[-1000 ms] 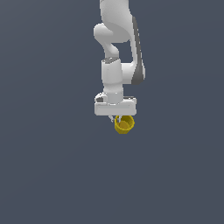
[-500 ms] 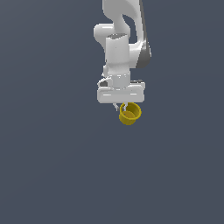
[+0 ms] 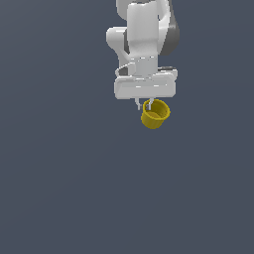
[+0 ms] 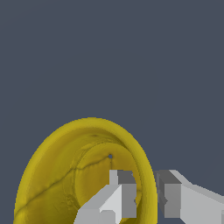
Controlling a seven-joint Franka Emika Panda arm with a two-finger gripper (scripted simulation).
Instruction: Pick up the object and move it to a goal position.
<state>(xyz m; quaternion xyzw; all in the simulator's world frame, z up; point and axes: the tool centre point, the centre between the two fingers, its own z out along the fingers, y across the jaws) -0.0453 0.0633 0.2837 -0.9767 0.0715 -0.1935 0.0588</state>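
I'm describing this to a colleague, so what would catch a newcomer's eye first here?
The small yellow cup stands out most, hanging tilted under the white gripper against a plain grey backdrop. In the wrist view one finger sits inside the cup's hollow and the other outside, pinching its wall.

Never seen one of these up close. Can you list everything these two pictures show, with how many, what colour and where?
Cup: one, yellow, hollow, hanging tilted just under the gripper, its wall pinched between the fingers, one inside the rim and one outside.
Background: plain dark grey-blue everywhere; no table edge or goal marker can be seen.
Gripper: one, white, closed on the cup's wall.
Arm: one, white with grey parts, coming down from the top of the exterior view.
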